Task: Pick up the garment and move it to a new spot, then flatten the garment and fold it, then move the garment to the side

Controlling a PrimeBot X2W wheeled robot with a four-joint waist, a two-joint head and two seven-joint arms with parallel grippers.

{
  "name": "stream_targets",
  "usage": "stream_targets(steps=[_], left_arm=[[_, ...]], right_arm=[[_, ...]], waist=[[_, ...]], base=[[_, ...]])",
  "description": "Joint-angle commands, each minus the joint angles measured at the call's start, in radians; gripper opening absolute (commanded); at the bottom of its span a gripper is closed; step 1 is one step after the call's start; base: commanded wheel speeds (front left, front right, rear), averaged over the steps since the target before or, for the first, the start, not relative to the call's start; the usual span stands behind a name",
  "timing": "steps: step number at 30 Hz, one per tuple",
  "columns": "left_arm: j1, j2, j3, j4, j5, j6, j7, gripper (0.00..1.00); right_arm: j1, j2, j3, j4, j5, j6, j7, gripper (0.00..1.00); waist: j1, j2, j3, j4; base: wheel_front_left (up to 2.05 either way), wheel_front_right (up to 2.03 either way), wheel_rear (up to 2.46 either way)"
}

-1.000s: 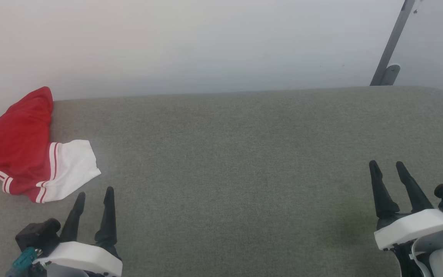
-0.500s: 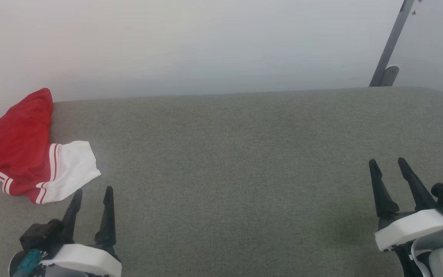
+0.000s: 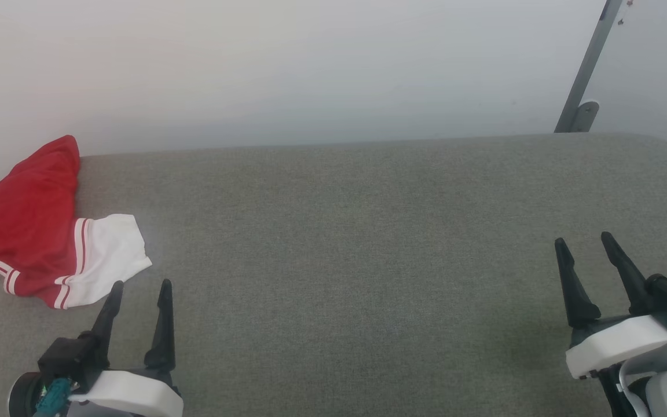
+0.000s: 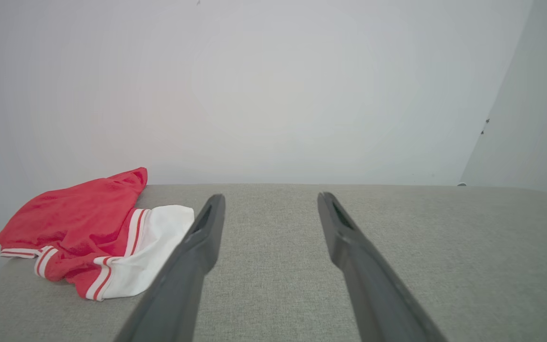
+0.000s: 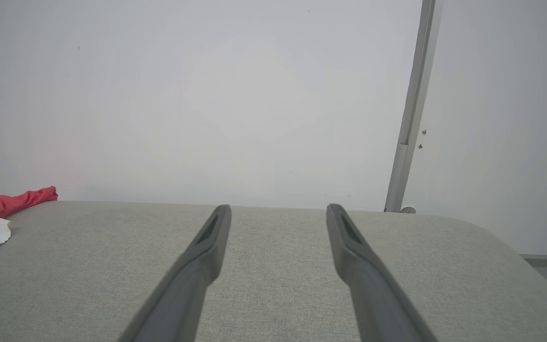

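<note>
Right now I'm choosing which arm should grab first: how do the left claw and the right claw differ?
The left claw sits close to the garment, its tips just short of the white sleeve; the right claw is far across the grey surface from it. In the head view, the left claw's tips reach less far up than the right claw's. Both are open, empty and touching nothing.

garment point(image 3: 26, 231) cut off at left edge
</note>
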Motion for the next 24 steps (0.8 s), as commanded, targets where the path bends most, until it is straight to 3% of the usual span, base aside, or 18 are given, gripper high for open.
stream_targets(steps=[1,17,24], left_arm=[[0.006,0.007,-0.001,-0.006,0.02,0.004,-0.006,1.0],[0.015,0.003,0.007,-0.008,0.029,-0.005,-0.01,1.0],[-0.002,0.004,0.023,0.003,0.012,0.011,-0.01,1.0]], right_arm=[[-0.006,-0.001,0.005,-0.007,-0.017,0.0,-0.01,1.0],[0.001,0.001,-0.004,-0.014,-0.031,0.0,-0.009,1.0],[0.001,-0.004,0.018,-0.018,-0.027,0.0,-0.003,1.0]], waist=[[0.0,0.0,-0.001,0.0],[0.0,0.0,-0.002,0.002],[0.0,0.0,-0.012,0.05]], base=[[0.0,0.0,0.0],[0.0,0.0,0.0],[0.0,0.0,0.0]])
